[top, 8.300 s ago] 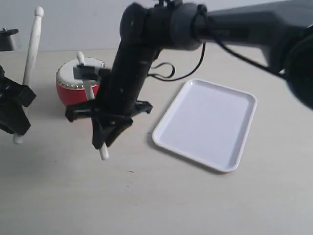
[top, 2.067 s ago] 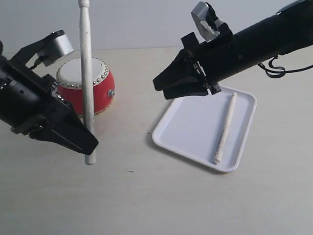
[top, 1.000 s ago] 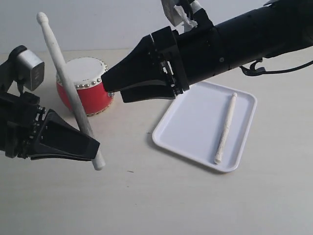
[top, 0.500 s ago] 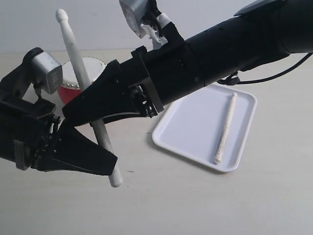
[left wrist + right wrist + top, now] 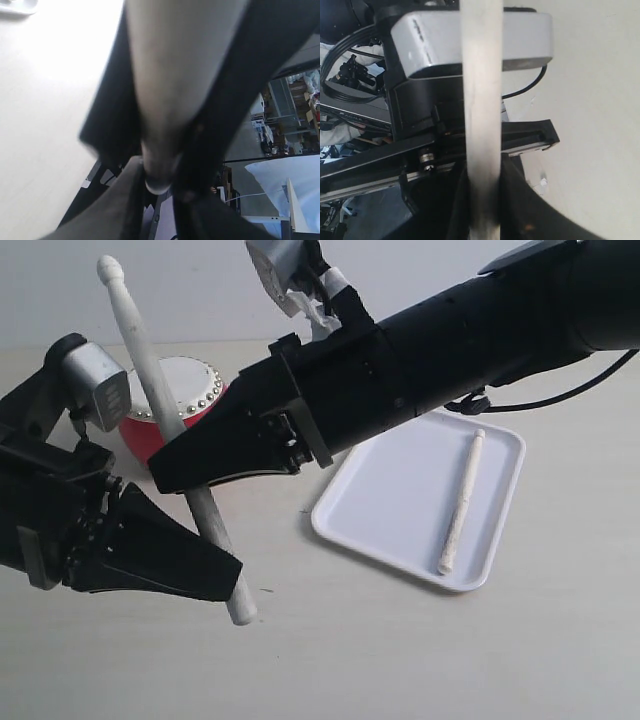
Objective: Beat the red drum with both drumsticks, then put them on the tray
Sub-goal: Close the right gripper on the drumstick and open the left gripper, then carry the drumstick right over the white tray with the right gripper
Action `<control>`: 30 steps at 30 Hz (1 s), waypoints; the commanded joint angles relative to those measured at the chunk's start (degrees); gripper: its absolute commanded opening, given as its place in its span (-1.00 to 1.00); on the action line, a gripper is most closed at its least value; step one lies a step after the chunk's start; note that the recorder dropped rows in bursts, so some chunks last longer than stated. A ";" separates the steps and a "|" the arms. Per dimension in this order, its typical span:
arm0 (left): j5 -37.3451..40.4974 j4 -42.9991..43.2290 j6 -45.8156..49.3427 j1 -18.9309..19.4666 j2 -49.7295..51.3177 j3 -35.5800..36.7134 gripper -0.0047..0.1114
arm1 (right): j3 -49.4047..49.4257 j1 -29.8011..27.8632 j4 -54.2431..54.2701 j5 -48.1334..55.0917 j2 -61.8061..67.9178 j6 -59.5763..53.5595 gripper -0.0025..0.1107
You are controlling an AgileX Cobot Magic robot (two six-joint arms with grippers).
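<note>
The red drum [image 5: 190,385] stands at the back left, half hidden behind arms. One drumstick [image 5: 462,502] lies lengthwise in the white tray [image 5: 380,510] on the right. The other drumstick [image 5: 140,340] slants steeply upward, tip up. My left gripper [image 5: 225,580] is shut on its lower end. My right gripper [image 5: 170,470] reaches across the middle and is shut on the same stick higher up. The left wrist view shows the stick [image 5: 170,75] running between the dark fingers of the left gripper [image 5: 160,185]. In the right wrist view the stick [image 5: 481,75] is pressed between the right gripper [image 5: 484,200] jaws.
The right arm [image 5: 470,330] stretches over the table from the upper right, above the tray's left corner. The left arm's grey camera housing [image 5: 95,390] sits beside the drum and also shows near the top of the right wrist view [image 5: 420,40]. A black cable [image 5: 520,400] trails behind the tray.
The right gripper left one stick on the tray, swung left and closed on the stick held by the left gripper. In the last half second that stick's tip leaned slightly further left.
</note>
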 commanded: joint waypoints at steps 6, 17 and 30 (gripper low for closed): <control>-1.10 -1.68 -0.32 -0.30 -0.29 0.08 -0.20 | 0.01 0.10 1.33 1.64 -0.40 0.02 -0.96; -1.10 3.78 -3.56 -0.05 -0.29 0.08 0.14 | -0.10 -2.87 -4.98 -15.23 -0.40 19.23 -0.96; -1.10 8.01 -7.81 -0.05 -0.29 0.08 -0.92 | -0.10 -8.05 -17.80 -41.90 0.01 51.22 -0.96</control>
